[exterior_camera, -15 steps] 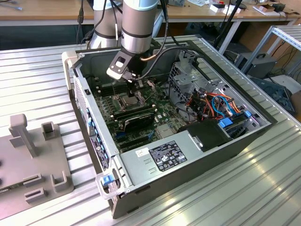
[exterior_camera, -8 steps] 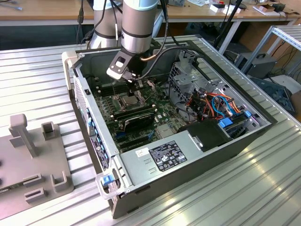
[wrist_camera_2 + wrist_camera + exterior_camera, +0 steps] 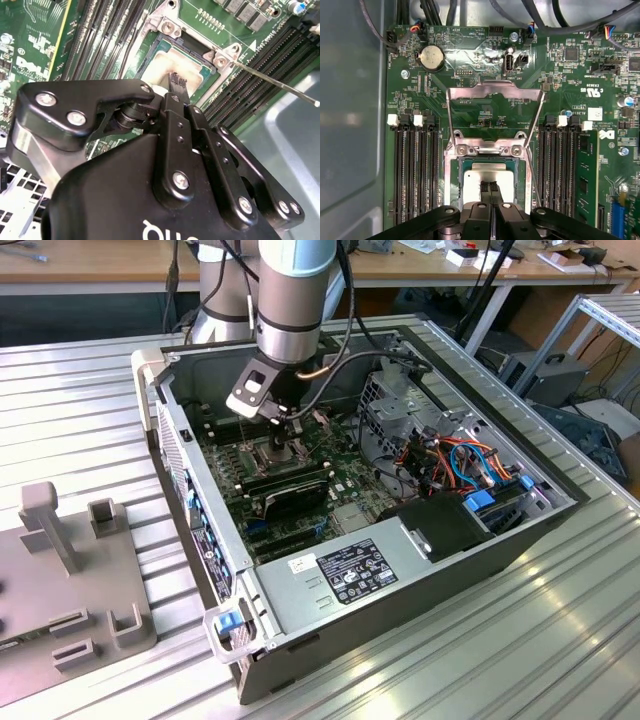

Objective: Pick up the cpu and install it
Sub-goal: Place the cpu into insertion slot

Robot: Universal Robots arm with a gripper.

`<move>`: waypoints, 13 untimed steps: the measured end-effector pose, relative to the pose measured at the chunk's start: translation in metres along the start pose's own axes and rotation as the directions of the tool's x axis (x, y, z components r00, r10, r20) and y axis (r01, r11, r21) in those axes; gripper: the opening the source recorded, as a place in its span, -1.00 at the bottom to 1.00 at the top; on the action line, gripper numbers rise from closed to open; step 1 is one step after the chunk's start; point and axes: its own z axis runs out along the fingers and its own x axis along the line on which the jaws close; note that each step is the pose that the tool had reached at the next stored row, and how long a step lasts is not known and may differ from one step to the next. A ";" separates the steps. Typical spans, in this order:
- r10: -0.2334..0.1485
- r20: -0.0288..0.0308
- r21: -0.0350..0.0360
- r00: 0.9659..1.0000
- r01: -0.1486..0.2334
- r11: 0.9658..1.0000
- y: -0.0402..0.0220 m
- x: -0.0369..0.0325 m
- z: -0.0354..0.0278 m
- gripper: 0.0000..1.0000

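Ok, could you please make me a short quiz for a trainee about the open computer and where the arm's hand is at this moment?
1. True or false: the hinged plate of the socket is folded open.
2. Where does the cpu lie? A: in the socket. B: on the grey stand outside the case. C: on top of the power supply.
3. In the first wrist view, are the fingers of the hand spread wide or together above the cpu?

Key: 1 true; 2 A; 3 together.
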 end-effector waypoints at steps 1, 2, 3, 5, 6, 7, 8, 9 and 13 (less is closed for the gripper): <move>0.000 0.000 0.000 1.000 0.000 1.000 0.0000 0.0000 0.0005 -0.79; 0.000 0.000 0.000 1.000 0.000 1.000 -0.0001 0.0000 0.0005 -0.79; 0.000 0.000 0.000 1.000 0.000 1.000 -0.0001 0.0000 0.0007 -0.79; 0.000 0.000 0.000 1.000 0.000 1.000 -0.0001 0.0001 0.0026 -0.79; 0.000 0.001 0.000 1.000 0.000 1.000 -0.0002 0.0001 0.0032 -0.79; 0.000 0.001 0.000 1.000 0.000 1.000 -0.0002 0.0000 0.0036 -0.79; 0.000 0.001 0.000 1.000 0.000 1.000 -0.0002 0.0000 0.0039 -0.79; 0.001 0.001 0.000 1.000 -0.001 1.000 -0.0002 0.0000 0.0040 -0.79; 0.001 0.001 0.000 1.000 -0.001 1.000 -0.0002 0.0001 0.0045 -0.79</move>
